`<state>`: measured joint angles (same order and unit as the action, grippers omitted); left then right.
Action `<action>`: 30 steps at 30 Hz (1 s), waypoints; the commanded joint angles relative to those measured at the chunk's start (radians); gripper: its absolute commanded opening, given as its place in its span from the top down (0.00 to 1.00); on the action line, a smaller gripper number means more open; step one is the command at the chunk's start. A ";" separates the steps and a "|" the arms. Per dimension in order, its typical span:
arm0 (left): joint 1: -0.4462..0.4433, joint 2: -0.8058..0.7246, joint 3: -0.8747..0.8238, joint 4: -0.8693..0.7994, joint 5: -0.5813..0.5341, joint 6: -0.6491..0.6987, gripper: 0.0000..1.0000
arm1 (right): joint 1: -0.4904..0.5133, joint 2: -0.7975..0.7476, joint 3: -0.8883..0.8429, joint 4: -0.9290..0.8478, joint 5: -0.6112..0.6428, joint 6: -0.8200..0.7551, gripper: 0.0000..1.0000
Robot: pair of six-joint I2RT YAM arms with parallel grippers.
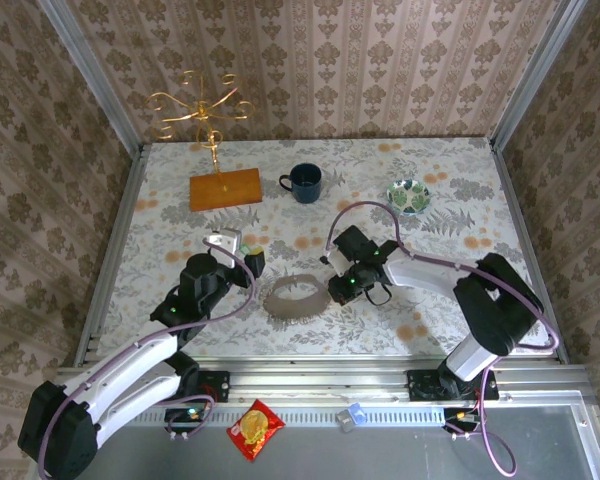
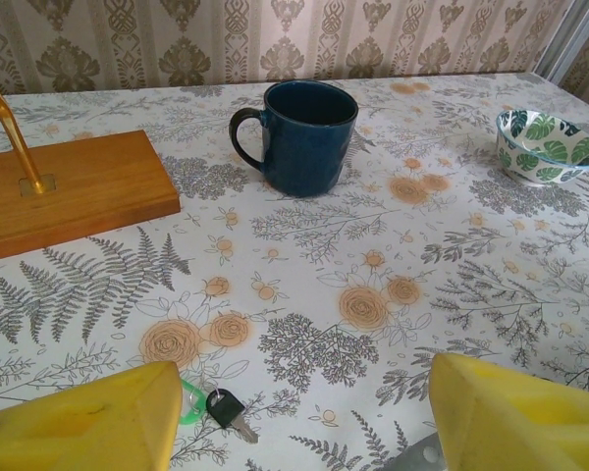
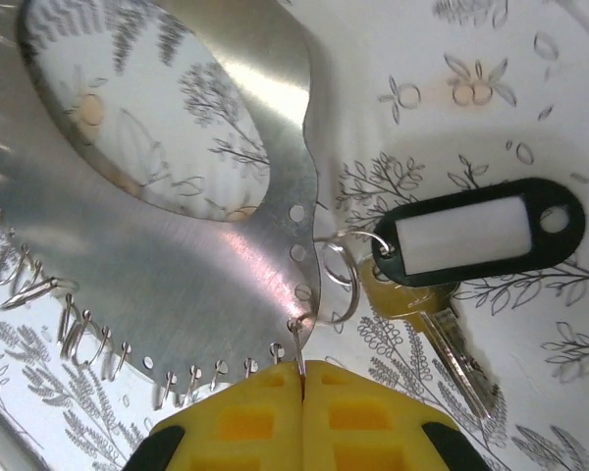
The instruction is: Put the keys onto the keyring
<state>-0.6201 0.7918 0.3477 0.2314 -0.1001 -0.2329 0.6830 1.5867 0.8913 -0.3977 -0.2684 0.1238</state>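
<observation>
Right end effector [image 3: 302, 371] is pinched fully shut on a wire ring [image 3: 298, 339] hanging from the edge of the keyring [image 3: 206, 265], a shiny metal band looped on the tabletop [image 3: 491, 88]. A black-tagged key [image 3: 442, 329] lies just beside its fingertips. Left end effector [image 2: 304, 422] stands wide open, holding nothing, with a green-tagged, black-headed key [image 2: 226, 407] lying between its fingers, close to one.

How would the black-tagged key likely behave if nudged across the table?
Probably loose, not rigid: the black tag, key and split ring look joined only through the ring, so they would likely pivot separately. All lie flat on the tablecloth, so sliding seems likelier than rolling. The set looks light for its size.
</observation>
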 commanded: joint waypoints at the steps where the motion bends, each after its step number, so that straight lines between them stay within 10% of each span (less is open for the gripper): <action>1: 0.005 -0.012 0.037 -0.020 0.008 0.056 0.33 | 0.045 -0.105 0.007 0.007 0.087 -0.108 1.00; 11: 0.003 -0.044 0.078 -0.099 0.152 0.214 0.43 | 0.063 -0.297 -0.044 0.134 0.014 -0.296 1.00; 30: -0.067 0.094 0.107 -0.065 0.827 0.589 0.64 | 0.122 -0.412 -0.128 0.315 -0.154 -0.597 1.00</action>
<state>-0.6762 0.8555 0.4187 0.1596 0.5739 0.2867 0.7906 1.1881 0.7677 -0.1284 -0.3943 -0.4217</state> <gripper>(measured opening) 0.364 0.052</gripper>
